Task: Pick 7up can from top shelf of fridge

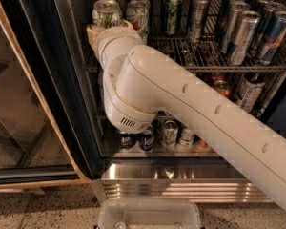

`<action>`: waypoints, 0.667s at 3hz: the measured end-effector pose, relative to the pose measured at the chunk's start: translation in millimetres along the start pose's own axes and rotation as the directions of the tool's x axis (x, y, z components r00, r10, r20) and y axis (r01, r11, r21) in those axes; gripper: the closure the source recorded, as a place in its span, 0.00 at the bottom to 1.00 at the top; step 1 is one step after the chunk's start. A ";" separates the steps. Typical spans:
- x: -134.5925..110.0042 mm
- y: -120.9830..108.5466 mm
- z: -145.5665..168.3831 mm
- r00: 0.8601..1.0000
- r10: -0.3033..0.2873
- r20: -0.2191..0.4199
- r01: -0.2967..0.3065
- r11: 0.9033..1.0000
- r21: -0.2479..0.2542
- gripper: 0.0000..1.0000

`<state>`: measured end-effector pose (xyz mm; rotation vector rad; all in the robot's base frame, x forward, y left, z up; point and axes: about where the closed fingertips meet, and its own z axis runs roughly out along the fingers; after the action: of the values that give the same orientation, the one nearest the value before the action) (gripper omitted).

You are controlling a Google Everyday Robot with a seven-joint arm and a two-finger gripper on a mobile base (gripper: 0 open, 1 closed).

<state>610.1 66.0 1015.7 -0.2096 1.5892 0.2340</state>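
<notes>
One 7up can (pixel 106 12) stands front-left on the top shelf (pixel 238 69), so the gripper (pixel 107 29) sits right against it there, though I cannot tell whether it has closed.

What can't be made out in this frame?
Camera view: hand at top shelf's front left, mostly hidden by the arm; contact with 7up can unclear.
7up can's lower half: hidden by hand.
Middle-rack cans: largely behind arm.
Plastic tub: cut off by bottom edge.

Clear plastic bin (pixel 150 214) at bottom edge, speckled floor (pixel 38 209) beside it. Tall blue-silver cans (pixel 271 30) stand well right of the gripper (pixel 109 28), upper right.
</notes>
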 end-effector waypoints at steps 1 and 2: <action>-2.9 4.3 -12.0 1.000 -0.004 -0.011 0.004 1.000 0.005 1.00; -6.1 9.1 -25.2 1.000 -0.010 -0.017 0.010 1.000 0.012 1.00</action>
<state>583.5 67.7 1022.6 -0.2103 1.6055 0.2155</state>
